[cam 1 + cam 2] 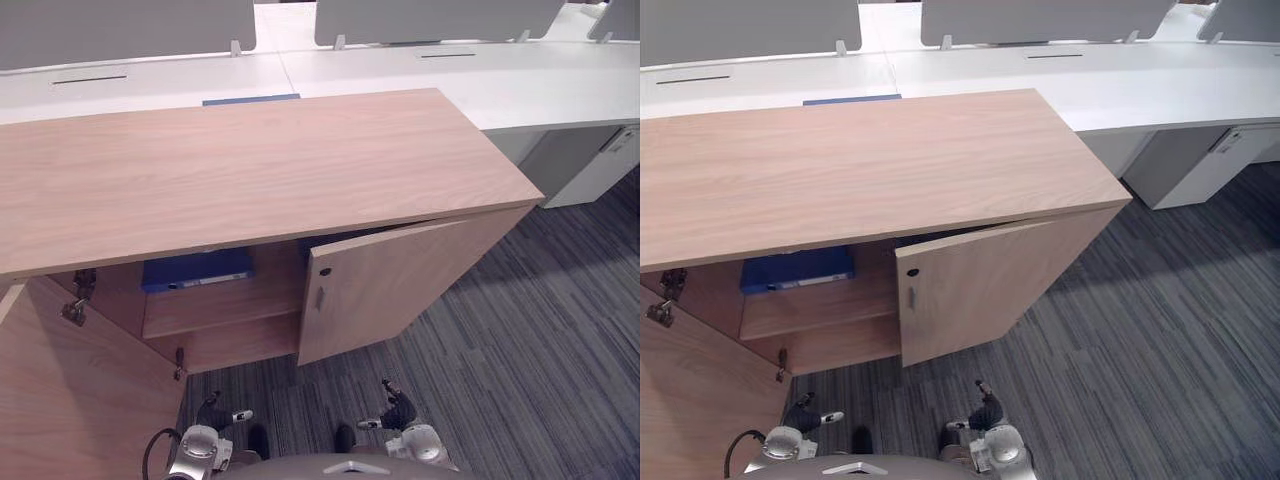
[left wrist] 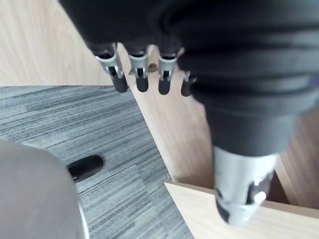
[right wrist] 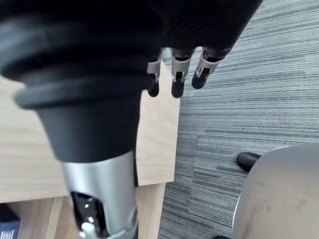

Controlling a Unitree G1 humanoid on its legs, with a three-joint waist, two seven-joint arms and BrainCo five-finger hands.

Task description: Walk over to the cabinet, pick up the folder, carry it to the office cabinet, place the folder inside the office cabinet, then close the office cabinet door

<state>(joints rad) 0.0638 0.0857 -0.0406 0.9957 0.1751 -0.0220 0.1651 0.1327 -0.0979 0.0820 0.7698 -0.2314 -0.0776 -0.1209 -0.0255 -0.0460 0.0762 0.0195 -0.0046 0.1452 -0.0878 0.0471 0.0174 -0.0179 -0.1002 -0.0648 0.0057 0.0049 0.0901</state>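
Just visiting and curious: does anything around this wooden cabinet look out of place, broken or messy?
Nothing is spilled or broken. The only loose end: both doors of the office cabinet stand open, the left door swung wide, the right door half shut. The blue folder lies flat on the shelf inside.

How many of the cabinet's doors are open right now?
2. The left door is swung wide open at the robot's left; the right door stands partly open at the front. The cabinet runs past the left edge, so another may be hidden.
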